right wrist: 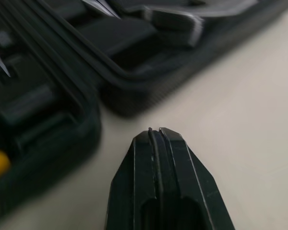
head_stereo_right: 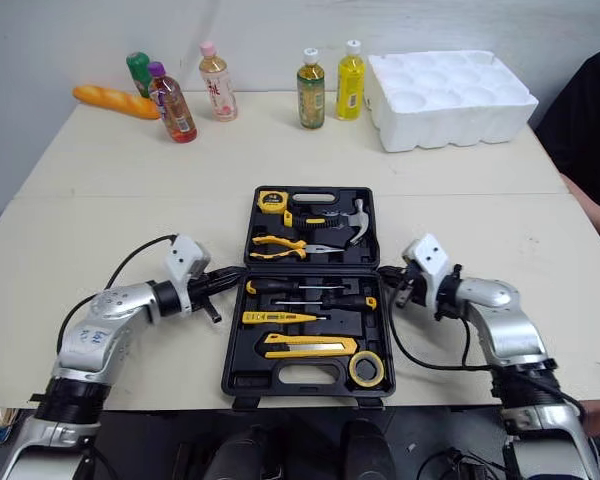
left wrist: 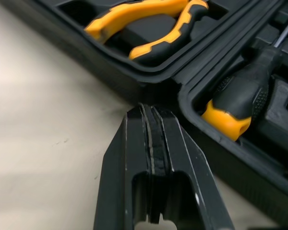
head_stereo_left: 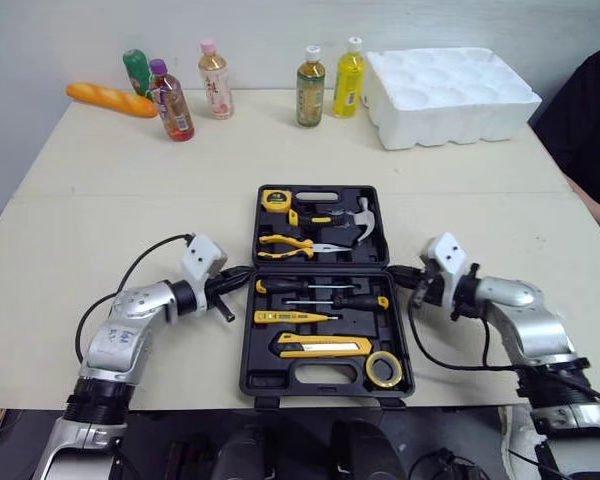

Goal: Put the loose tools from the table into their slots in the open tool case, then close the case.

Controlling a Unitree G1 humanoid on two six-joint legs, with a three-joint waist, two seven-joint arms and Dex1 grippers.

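Between the two grippers lies the open tool case point(head_stereo_left: 246, 350), its hinge line just ahead of both sets of fingertips. The left gripper point(left wrist: 151, 112) and right gripper point(right wrist: 156, 134) are each pinched flat on nothing, apparently poised to fold the case closed, since the pliers point(left wrist: 134, 12) and other tools seem slotted. Slots ahead of the right gripper are too blurred to read.

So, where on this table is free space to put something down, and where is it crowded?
Free: the wide band of table between the bottles and the tool case, plus its left and right margins. Crowded: the far edge with bread, bottles and foam tray, and both sides of the case, where the shut left gripper and right gripper sit close.
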